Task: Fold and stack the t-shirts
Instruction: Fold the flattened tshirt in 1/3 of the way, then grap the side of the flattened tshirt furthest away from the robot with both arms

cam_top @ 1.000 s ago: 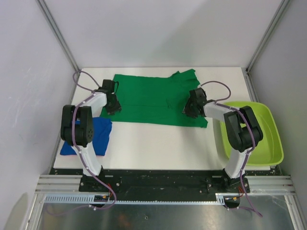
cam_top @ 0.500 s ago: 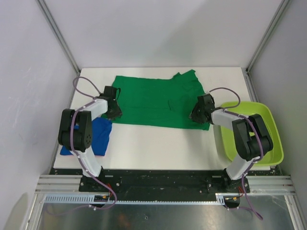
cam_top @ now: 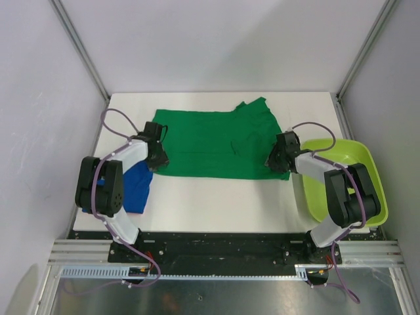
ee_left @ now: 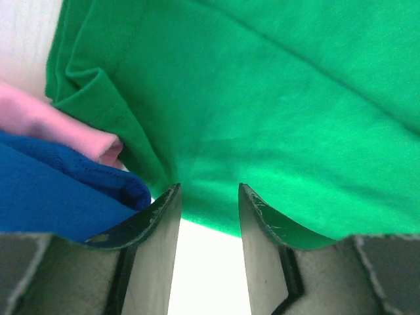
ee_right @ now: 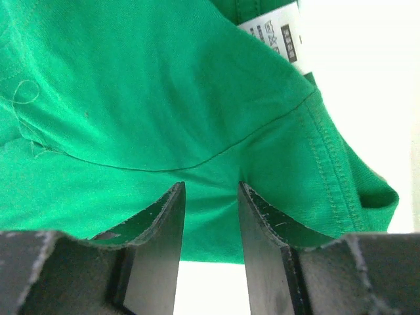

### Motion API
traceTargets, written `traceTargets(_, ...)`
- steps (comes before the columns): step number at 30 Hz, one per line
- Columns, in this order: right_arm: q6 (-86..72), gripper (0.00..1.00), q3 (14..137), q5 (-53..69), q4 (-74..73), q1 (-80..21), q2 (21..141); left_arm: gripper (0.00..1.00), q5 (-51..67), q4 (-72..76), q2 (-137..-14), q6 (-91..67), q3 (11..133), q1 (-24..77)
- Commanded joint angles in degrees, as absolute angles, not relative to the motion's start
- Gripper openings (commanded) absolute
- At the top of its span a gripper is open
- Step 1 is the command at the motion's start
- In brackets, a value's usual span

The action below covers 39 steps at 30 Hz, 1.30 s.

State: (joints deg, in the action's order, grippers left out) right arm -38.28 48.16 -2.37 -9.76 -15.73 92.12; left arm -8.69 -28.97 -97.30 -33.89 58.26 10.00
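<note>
The dark green t-shirt (cam_top: pixel 210 141) lies spread flat across the middle of the table. Its near hem (ee_left: pixel 216 223) runs just past my left gripper's (ee_left: pixel 209 187) tips, at the shirt's near left corner (cam_top: pixel 157 157). My right gripper (cam_top: pixel 274 161) sits at the near right corner, with the hem (ee_right: pixel 216 252) crossing between its tips (ee_right: pixel 211 185). Both pairs of jaws stand apart, white table showing between them, pinching nothing. The folded royal blue t-shirt (cam_top: pixel 136 187) with its pink edge (ee_left: pixel 59 125) lies at the near left, touching the green shirt's corner.
A lime-green plastic tub (cam_top: pixel 367 190) stands at the table's right edge, right next to my right arm. A white care label (ee_right: pixel 279 36) shows on the green shirt. Grey walls close in the table on the left, right and back.
Both grippers have moved toward the near edge, the right one also outward to the right. The green shirt's near hem has come nearer with them and lies flatter.
</note>
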Motion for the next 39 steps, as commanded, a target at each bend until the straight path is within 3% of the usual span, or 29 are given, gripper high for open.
traceTargets(1,-34.38,0.43,53.31,-2.43,-10.5,-15.56,91.41,0.46,-6.96,-31.24,-96.8,-29.85,68.7,9.96)
traceTargets(8,-31.25,0.45,66.5,-0.87,-5.27,-13.43,96.87,0.48,-2.58,-31.76,-109.3,-20.88,92.04,8.68)
traceTargets(18,-29.71,0.45,81.94,1.86,-1.91,-11.23,110.91,0.48,-5.73,-32.15,-132.38,-17.09,121.12,6.57)
traceTargets(28,-28.41,0.44,86.69,2.6,-2.26,-10.03,115.58,0.48,-17.53,-32.04,-140.47,-23.81,128.82,4.49)
traceTargets(39,-28.97,0.44,87.7,4.19,-1.73,-8.76,117.23,0.48,-19.67,-31.71,-147.09,-30.72,134.79,3.44)
